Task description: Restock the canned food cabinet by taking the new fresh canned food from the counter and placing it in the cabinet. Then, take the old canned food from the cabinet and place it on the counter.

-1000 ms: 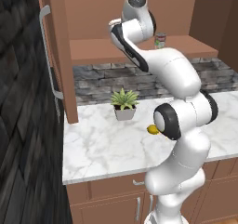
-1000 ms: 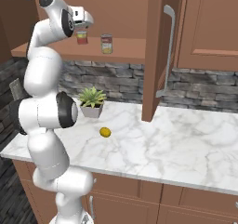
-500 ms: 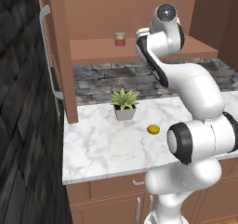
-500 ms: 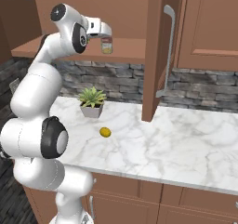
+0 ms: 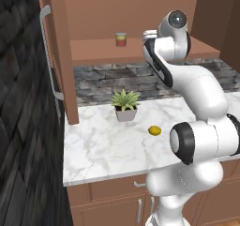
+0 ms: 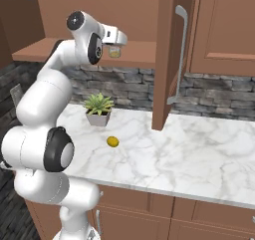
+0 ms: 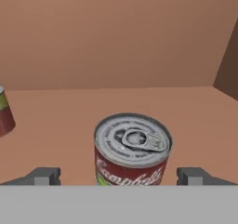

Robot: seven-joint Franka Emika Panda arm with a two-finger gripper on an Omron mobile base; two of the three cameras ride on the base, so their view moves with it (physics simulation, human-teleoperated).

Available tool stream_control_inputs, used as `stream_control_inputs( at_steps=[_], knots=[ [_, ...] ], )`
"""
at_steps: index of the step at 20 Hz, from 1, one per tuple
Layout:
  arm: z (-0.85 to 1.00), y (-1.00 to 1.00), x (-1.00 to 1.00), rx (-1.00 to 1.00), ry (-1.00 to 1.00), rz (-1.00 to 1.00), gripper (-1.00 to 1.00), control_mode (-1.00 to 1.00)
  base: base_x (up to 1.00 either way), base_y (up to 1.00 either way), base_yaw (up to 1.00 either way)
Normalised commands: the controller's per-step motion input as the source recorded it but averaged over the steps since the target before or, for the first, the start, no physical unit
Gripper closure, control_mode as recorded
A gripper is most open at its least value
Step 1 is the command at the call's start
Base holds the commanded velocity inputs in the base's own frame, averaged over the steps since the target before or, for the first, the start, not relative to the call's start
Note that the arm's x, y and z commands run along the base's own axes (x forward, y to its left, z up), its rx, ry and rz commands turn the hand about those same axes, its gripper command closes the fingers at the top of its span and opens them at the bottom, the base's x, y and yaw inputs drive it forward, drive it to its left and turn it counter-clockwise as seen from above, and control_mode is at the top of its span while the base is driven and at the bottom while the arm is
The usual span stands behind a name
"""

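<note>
The cabinet (image 5: 108,14), a reddish-brown wooden wall unit, stands open, with its door (image 5: 56,56) swung out at the left and a long grey bar handle (image 5: 47,51) on it. Below it, the white marble counter (image 5: 103,145) with grey veins runs along brown base cabinets, backed by a dark grey stone wall strip (image 5: 98,82).

The white arm reaches up so that its hand is at the level of the cabinet's inner shelf (image 5: 93,49). In the hand view, the gripper (image 7: 118,175) is spread wide and holds nothing. Its two dark fingertips (image 7: 44,175) stand one on each side of a can and apart from it.

A small potted plant (image 5: 125,105) with spiky green leaves sits in a white pot on the counter near the stone wall.

The can between the fingertips is the old canned food (image 7: 132,148), upright on the shelf with a pull-tab lid. Its label shows red, white and a little green, though seen from above its height is hard to judge. The new fresh canned food (image 5: 121,39), with a red-orange label, stands upright on the same shelf, well apart from the old can and towards the open door.

A small yellow lemon (image 5: 154,131) lies on the counter just in front of the plant.
</note>
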Motion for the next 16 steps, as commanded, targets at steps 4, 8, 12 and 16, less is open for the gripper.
stream_control_inputs(
  at_steps=[4, 8, 12, 16],
  knots=[
    [-0.02, -0.1, 0.04, 0.08, 0.02, 0.0, -1.0, -1.0, 0.0, 0.0, 0.0],
    [-0.01, 0.0, 0.09, 0.0, 0.02, 0.0, -1.0, -1.0, 0.0, 0.0, 0.0],
    [-0.05, 0.0, 0.2, 0.0, 0.01, 0.0, -1.0, -1.0, 0.0, 0.0, 0.0],
    [-0.02, 0.0, 0.18, 0.0, 0.03, 0.0, -1.0, -1.0, 0.0, 0.0, 0.0]
  ],
)
